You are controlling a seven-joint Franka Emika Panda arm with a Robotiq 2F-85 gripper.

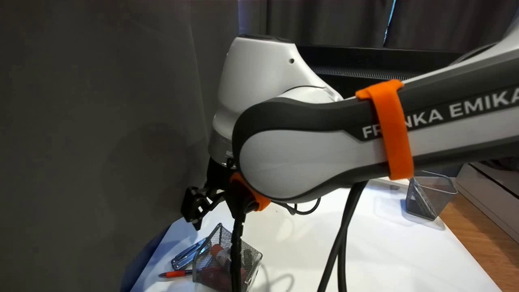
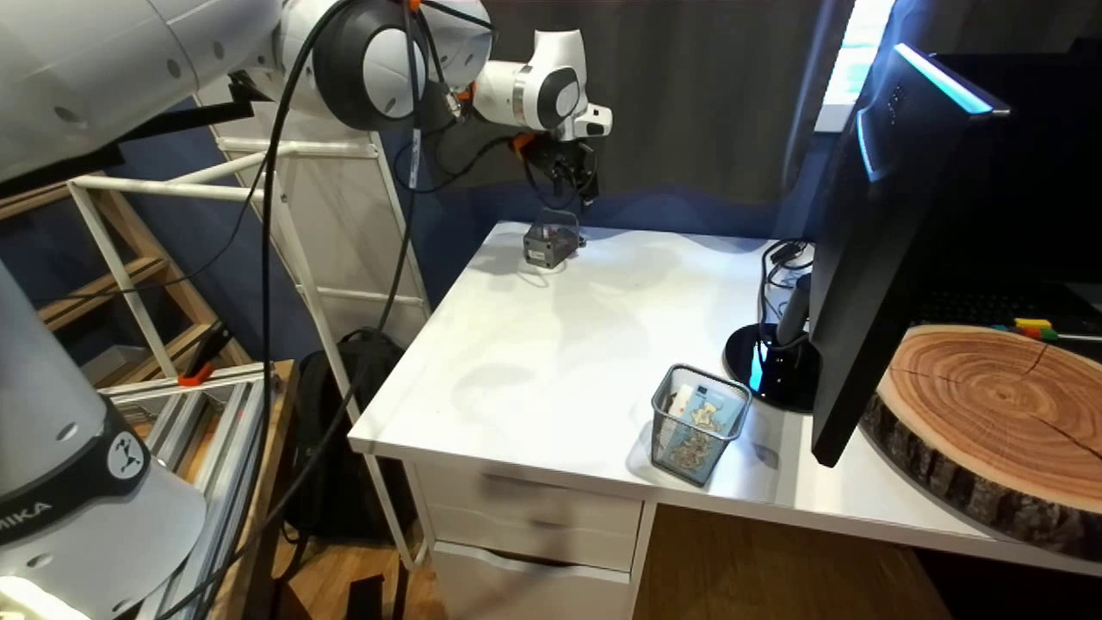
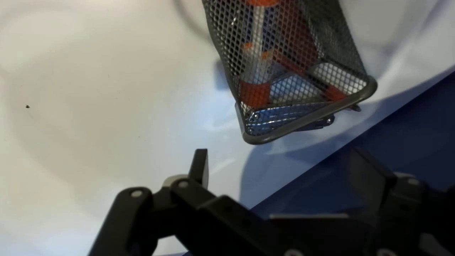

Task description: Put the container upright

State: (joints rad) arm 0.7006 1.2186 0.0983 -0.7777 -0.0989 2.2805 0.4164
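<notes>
The dark grey, see-through mesh box (image 3: 295, 60) lies on its side near a corner of the white, flat surface (image 2: 516, 379), with its mouth toward the edge. Past its rim show a red-and-black pen (image 1: 176, 274) and a shiny metal folding tool (image 1: 187, 257). The black, two-jawed end effector (image 3: 280, 160) is near, above the mouth side, its jaws wide apart, holding nothing. I judge it best to grip the upper rim firmly, then turn the box slowly, mouth upward; otherwise the pen may slide out.
</notes>
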